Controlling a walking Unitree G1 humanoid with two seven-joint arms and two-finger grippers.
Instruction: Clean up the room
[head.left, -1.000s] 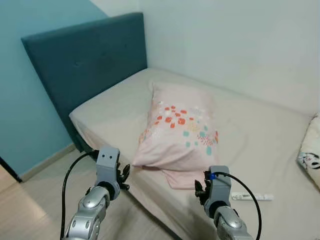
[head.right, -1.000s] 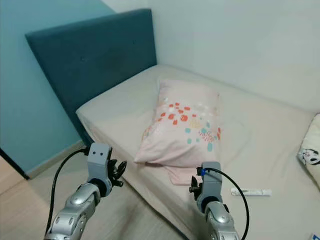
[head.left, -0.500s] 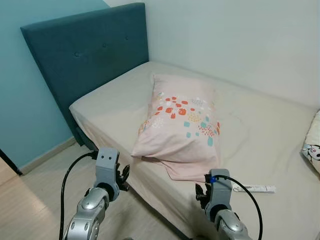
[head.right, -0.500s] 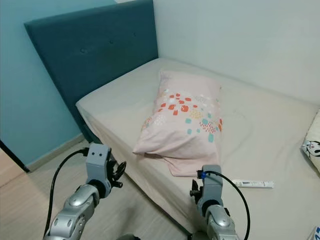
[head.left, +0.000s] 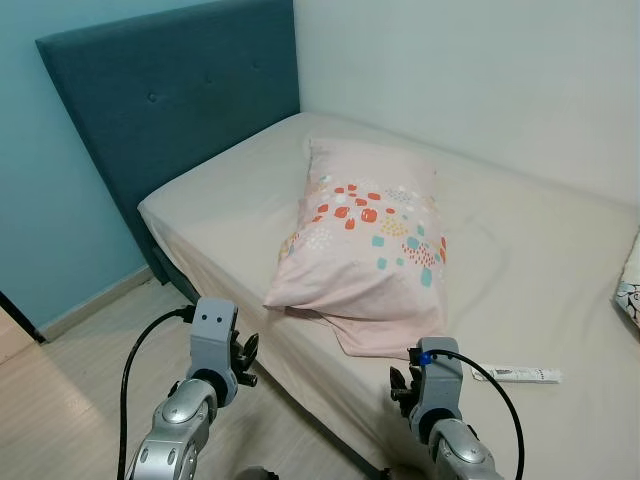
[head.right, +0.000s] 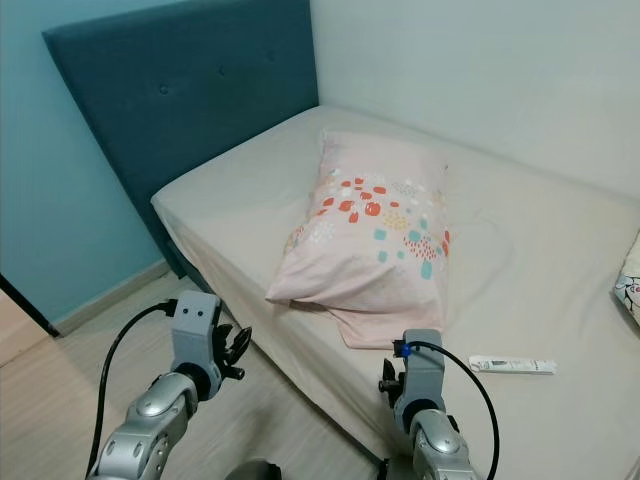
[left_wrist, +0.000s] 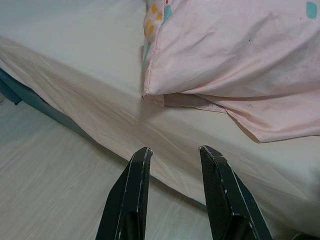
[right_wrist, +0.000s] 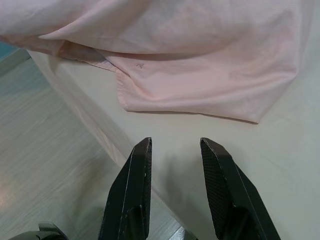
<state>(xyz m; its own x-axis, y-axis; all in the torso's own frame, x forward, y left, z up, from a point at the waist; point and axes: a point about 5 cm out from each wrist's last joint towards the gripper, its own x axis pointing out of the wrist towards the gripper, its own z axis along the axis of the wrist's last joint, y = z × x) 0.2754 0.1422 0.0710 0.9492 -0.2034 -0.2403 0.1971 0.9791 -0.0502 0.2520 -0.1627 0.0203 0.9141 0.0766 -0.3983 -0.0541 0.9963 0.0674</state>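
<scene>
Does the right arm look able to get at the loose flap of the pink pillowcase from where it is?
Probably yes. The right gripper is open, hovering above the bed's edge, with the pillowcase flap lying flat just ahead of its fingers and nothing between them.

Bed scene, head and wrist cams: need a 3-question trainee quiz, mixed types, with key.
1. True or false: the pink pillow lies on the floor.
2. Multiple choice: what lies on the mattress to the right of the right gripper? A) a thin white tube B) a shoe C) a mug
3. Fill in: in the wrist views, the fingers of the left gripper and the right gripper stand ____, holding nothing.

Key
1. False: it lies on the mattress, its loose flap near the bed's edge.
2. A: the white tube lies flat on the sheet.
3. Open.
</scene>
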